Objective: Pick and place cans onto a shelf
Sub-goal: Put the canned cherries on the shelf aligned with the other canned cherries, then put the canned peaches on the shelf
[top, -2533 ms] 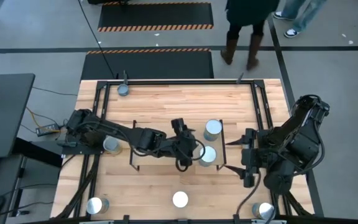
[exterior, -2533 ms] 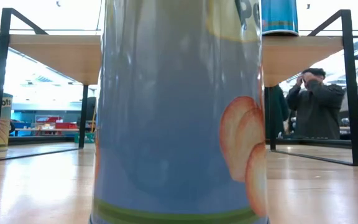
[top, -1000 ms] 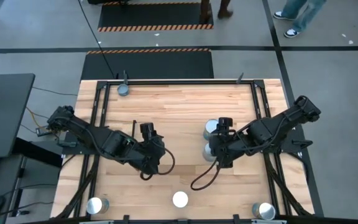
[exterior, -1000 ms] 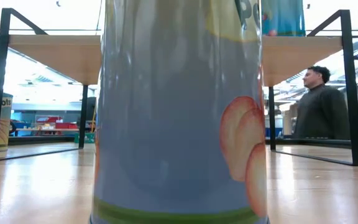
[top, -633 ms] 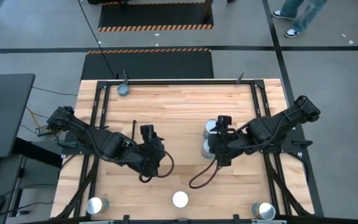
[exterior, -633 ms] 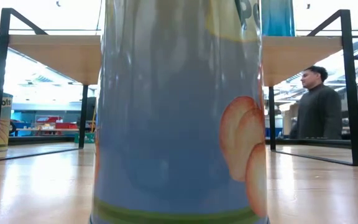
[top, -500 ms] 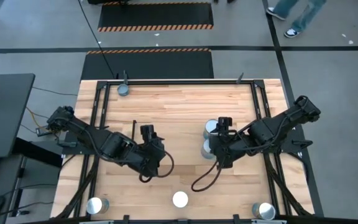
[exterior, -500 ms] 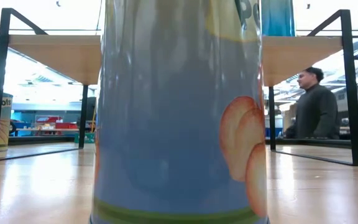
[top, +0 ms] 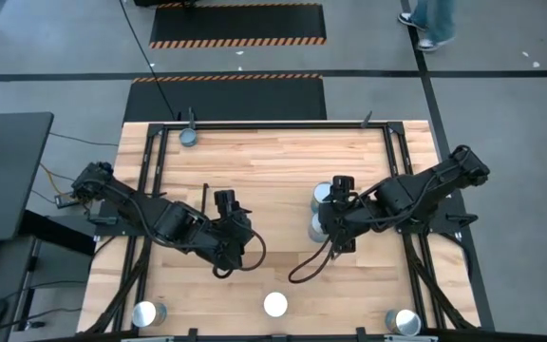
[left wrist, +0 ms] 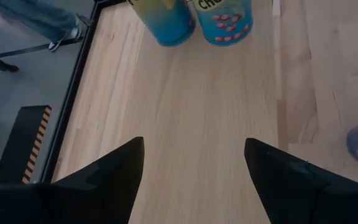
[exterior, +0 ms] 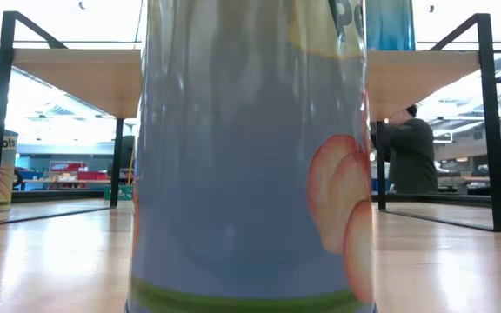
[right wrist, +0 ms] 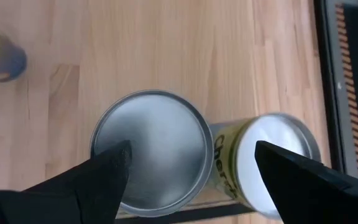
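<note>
**Eight cans in sight, two of them on the shelf, both claws released**

Three cans stand along the near edge of the worktop [top: 283, 157]. They are the near-left can [top: 147, 313], the near-centre can [top: 274, 304] and the near-right can [top: 405, 322], all well apart from one another. The low view is almost filled by the blue label of the near-centre can, which stands right in front of that camera.

Further in, the shelf [top: 283, 204] sits across the middle of the worktop. The left claw [left wrist: 193, 142] hangs over the shelf's left part. Its fingers are spread and nothing is between them, with only bare wood below.

At the shelf's right end stand the nearer shelf can [top: 319, 228] and the farther shelf can [top: 324, 195], upright and pressed side by side. The low view shows one blue-labelled can standing on the board. The right claw [right wrist: 192, 146] hovers directly above this pair, released and gripping nothing. One finger hangs over the shiny top of the nearer shelf can and the other over the top of its neighbour.

Beyond the shelf, the far can [top: 189, 136] stands alone by the far-left corner, just inside the black rail [top: 273, 123].

Past the worktop, a person [exterior: 407, 156] stands on the grey floor.
</note>
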